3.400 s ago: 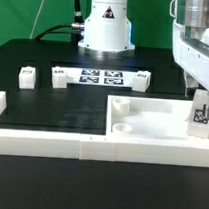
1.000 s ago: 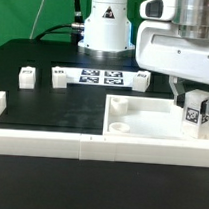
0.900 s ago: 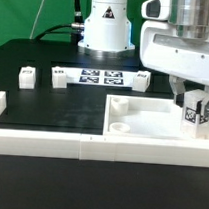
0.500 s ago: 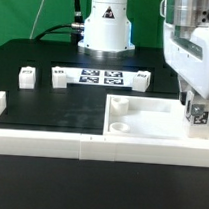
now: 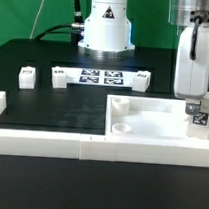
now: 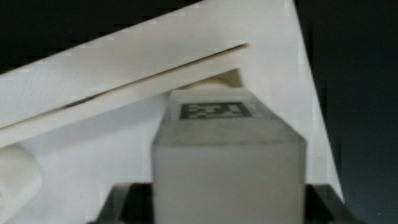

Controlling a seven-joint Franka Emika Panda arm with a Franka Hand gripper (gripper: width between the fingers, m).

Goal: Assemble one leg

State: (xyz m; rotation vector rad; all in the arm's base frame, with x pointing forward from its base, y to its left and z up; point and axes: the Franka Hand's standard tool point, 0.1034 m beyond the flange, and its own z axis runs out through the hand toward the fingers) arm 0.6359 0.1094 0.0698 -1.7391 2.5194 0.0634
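A black tabletop (image 5: 52, 104) backed by a green curtain fills the exterior view, with the white base of the arm standing at the upper centre. At the right edge of that frame the two-finger gripper (image 5: 200, 110) hangs straight down over the large flat white square panel (image 5: 152, 120), and between its dark fingers sits the leg (image 5: 200, 113), a small white plastic block with a black-and-white tag facing the camera; held upright like this, it looks lined up for a corner of the panel, though whether its foot already touches the panel cannot be told. Further back, the thin white marker board (image 5: 99, 76) lies flat in the middle, and three other small white blocks stand near it, one at the far left (image 5: 27, 77), one beside the board's left end (image 5: 61, 78) and one at its right end (image 5: 141, 79). A long white rail (image 5: 50, 142) runs along the front of the table, apparently as a stop that keeps the panel in place. In the wrist view the leg (image 6: 219, 150) fills the lower centre, its tag turned upward, the dark fingers pinching it from both sides at the bottom corners, and the pale panel (image 6: 143, 70) spreads behind it against the black table.
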